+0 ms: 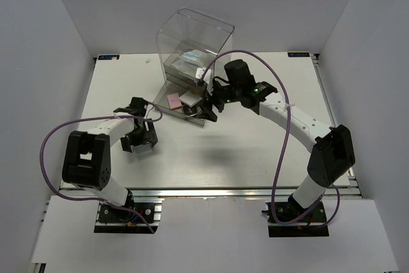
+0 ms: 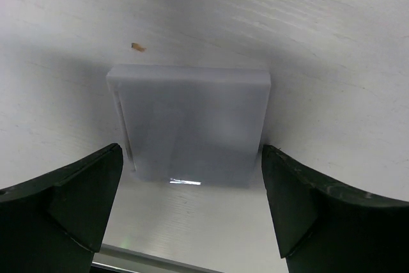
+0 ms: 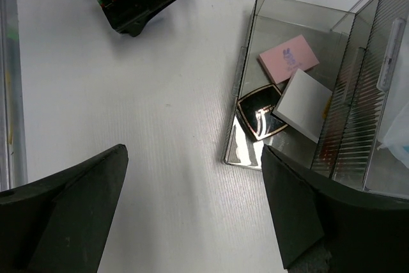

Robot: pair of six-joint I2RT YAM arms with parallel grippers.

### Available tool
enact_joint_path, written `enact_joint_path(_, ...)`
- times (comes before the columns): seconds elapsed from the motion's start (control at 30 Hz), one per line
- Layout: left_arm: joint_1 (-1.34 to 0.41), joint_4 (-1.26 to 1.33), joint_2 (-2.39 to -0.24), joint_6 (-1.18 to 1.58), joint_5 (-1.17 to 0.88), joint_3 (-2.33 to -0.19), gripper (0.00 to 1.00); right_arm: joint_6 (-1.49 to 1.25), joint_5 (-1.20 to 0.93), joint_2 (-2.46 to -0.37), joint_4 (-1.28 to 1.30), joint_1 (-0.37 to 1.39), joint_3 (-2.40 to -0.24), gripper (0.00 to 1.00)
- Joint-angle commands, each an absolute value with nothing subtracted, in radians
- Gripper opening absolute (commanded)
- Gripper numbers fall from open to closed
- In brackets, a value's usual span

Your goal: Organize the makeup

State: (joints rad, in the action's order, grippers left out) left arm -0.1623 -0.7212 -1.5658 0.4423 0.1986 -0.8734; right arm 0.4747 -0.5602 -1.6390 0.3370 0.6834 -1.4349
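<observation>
White worktop (image 1: 255, 151) shows the job partly done, I judge: pink pad (image 3: 288, 59), pale pad (image 3: 302, 105) and black compact (image 3: 259, 119) lie in the open drawer (image 3: 281, 23) far centre, one white square pad (image 2: 192, 119) sits near left between the parted fingers of my left gripper (image 2: 192, 177), and my right gripper (image 3: 193, 158) hangs beside the drawer, fingers apart and empty.

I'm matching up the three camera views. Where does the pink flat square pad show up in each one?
Top external: the pink flat square pad lies just left of centre, in the pulled-out smoky clear plastic drawer.
Left wrist: not in it.
Right wrist: upper right, in that drawer.
Shared landmark: the white flat square pad beside it in the drawer.
</observation>
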Motion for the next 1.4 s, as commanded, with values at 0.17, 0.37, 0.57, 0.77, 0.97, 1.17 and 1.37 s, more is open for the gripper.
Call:
enact_joint_path(0.17,-0.16,-0.649,-1.626,0.333,0.169,-0.885,0.95,0.436,-0.604,-1.612,0.295,0.66,-1.43,0.89)
enact_joint_path(0.37,-0.149,-0.566,-1.625,0.333,0.118,-0.828,0.86,0.422,-0.629,-1.606,0.293,0.635,-1.43,0.89)
enact_joint_path(0.57,-0.144,-0.522,-1.614,0.356,0.061,-0.822,0.64,0.419,-0.644,-1.595,0.298,0.606,-1.427,0.89)
enact_joint_path(0.77,-0.143,-0.495,-1.546,0.417,0.008,-0.862,0.54,0.414,-0.65,-1.585,0.299,0.588,-1.42,0.89)
enact_joint_path(0.97,-0.144,-0.434,-1.424,0.534,-0.107,-0.932,0.53,0.403,-0.652,-1.571,0.295,0.571,-1.413,0.89)
enact_joint_path(1.17,-0.158,-0.339,-1.423,0.632,-0.176,-1.025,0.51,0.4,-0.658,-1.56,0.295,0.558,-1.393,0.89)
enact_joint_path(1.37,-0.187,-0.293,-1.598,0.682,-0.184,-1.179,0.53,0.396,-0.661,-1.546,0.287,0.551,-1.378,0.89)
